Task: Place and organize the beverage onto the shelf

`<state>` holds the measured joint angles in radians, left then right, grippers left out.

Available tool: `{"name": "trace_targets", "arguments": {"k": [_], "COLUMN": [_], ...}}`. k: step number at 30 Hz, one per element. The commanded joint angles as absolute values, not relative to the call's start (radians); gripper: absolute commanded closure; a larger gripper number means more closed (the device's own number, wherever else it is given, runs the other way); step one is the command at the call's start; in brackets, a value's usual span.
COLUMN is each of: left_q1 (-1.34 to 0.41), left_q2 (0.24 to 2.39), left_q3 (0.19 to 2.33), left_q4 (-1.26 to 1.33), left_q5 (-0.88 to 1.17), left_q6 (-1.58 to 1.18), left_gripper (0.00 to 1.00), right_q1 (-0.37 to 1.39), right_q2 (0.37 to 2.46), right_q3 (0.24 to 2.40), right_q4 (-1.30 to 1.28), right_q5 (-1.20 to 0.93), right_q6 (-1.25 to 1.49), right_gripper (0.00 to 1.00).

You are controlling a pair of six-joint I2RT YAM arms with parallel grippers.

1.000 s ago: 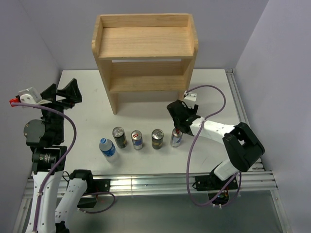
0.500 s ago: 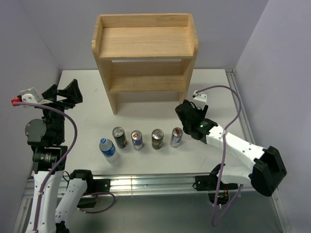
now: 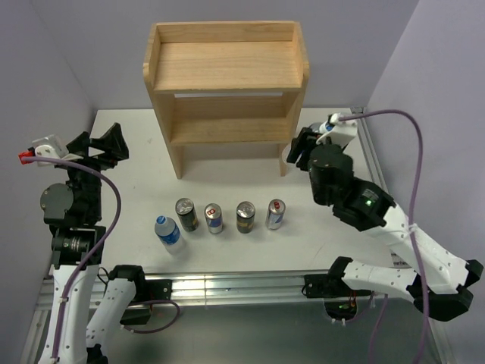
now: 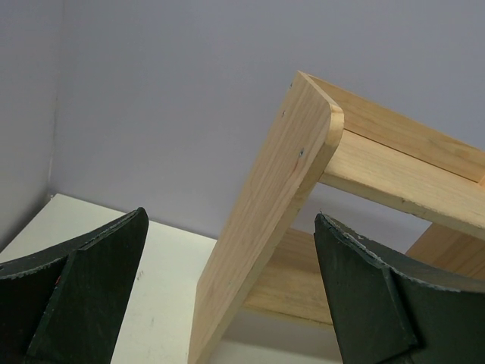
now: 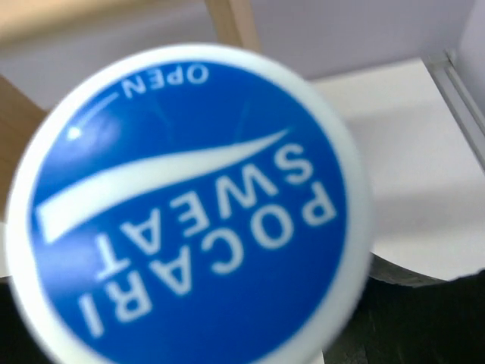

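1. Since a second ago the right gripper (image 3: 301, 149) has risen from the cans (image 3: 245, 216) to the right panel of the shelf (image 3: 224, 64); the cans sit unmoved.
2. A blue cap (image 5: 189, 205) fills its wrist view; clamped or not, I cannot tell.
3. Left gripper (image 3: 97, 144) — fingers spread wide, left of the shelf; the shelf stands at the far side of the table (image 3: 136, 163).

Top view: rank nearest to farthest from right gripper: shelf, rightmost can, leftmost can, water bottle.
1. shelf, its right leg beside the right gripper
2. rightmost can, row's right end
3. leftmost can, second from left
4. water bottle, row's far left
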<state>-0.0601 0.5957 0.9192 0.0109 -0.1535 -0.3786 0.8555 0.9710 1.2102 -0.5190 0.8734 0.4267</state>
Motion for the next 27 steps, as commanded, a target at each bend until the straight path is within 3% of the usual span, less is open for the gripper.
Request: {"name": "trace_targets", "arguments": {"k": [1,18,27], "left_q1": [-0.054,-0.041,-0.041], "left_q2": [0.604,0.614,0.604], "left_q3": [0.914,0.91,0.908], "left_q4": [0.034,0.037,0.037], "left_q5": [-0.161,-0.158,-0.16], "left_q6": [-0.359,-0.359,-0.354], "left_gripper": [0.02,0.02,0.02], "right_q1": [0.882,0.896,0.89], "right_q2": [0.945,1.459,1.578], "right_q3": [1.408,2.328,2.408], "right_q4": [-0.437,-0.597,-0.43], "right_q5": [0.896,0.772,0.879], "right_q6": [0.303,0.011,-0.205], "right_gripper": [1.0,1.0,1.0]}}
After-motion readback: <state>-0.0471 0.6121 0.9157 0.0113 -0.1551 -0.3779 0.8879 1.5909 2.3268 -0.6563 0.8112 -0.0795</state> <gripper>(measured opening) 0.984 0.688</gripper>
